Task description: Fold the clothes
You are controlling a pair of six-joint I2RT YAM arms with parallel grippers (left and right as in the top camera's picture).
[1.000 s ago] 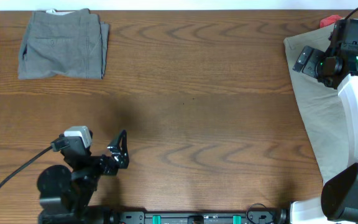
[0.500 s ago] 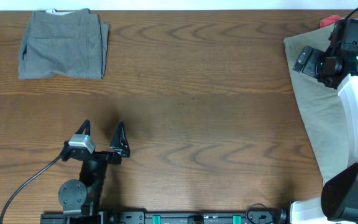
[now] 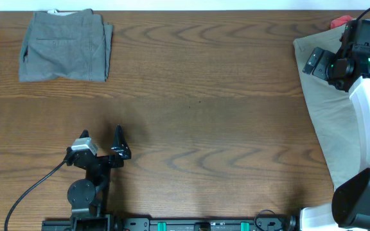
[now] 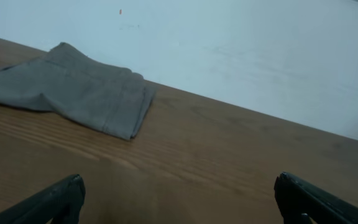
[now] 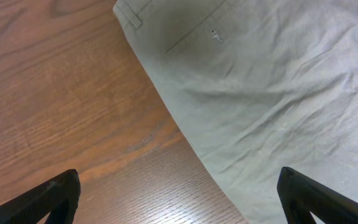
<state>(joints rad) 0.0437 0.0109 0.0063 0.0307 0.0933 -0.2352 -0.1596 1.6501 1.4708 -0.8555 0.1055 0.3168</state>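
A folded grey garment [image 3: 65, 46] lies at the table's far left corner; it also shows in the left wrist view [image 4: 73, 93]. A beige pair of trousers [image 3: 329, 122] lies spread flat along the right edge, also in the right wrist view [image 5: 272, 81]. My left gripper [image 3: 101, 142] is open and empty near the front left, well short of the grey garment. My right gripper [image 3: 329, 64] hovers open and empty over the top left edge of the beige trousers. Its fingertips [image 5: 179, 196] straddle the cloth's edge.
A red cloth [image 3: 342, 22] lies at the far right corner behind the right arm. Bare wood table [image 3: 198, 109] spans the middle. A black cable [image 3: 24, 186] trails from the left arm to the front left. A white wall [image 4: 229, 43] lies beyond the far edge.
My left arm has swung its gripper round to face the far edge and moved lower. The right arm and both garments have not moved.
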